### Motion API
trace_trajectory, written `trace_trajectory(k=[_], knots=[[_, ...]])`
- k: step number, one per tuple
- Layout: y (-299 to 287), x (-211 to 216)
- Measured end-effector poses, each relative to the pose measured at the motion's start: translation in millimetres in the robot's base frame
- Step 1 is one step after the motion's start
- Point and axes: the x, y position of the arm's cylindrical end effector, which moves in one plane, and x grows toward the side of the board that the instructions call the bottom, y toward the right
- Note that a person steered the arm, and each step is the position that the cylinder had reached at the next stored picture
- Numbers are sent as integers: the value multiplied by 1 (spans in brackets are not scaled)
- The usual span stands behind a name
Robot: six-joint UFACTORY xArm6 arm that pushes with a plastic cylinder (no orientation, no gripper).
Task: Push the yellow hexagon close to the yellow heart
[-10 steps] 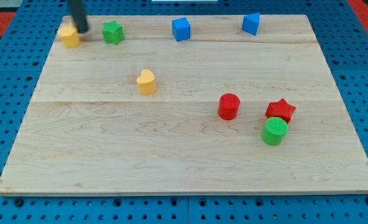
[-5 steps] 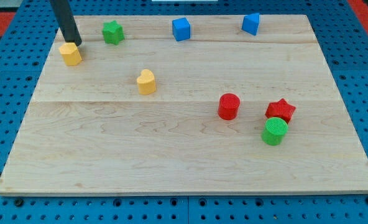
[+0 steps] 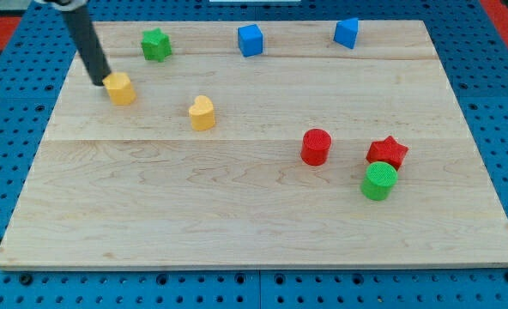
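My tip point(image 3: 102, 82), a bare rod grasping nothing, touches the yellow hexagon point(image 3: 119, 88) on its left. The yellow heart point(image 3: 202, 112) sits right and lower; an off-centre push could spin the hexagon aside.

You've got one view: high, in front of the desk point(image 3: 263, 223), angled down toward 12 o'clock, far enough to frame the whole board.

Light: bright, even, diffuse
Shadows: faint, short, beside each block
Glare: soft sheen on wooden board point(image 3: 237, 215)
Focus: sharp except the blurred moving rod
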Motion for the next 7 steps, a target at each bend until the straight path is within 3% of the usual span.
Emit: trace_trajectory(k=[2,4,6,7], knots=[[71,40],[120,52],[151,18],[239,6]])
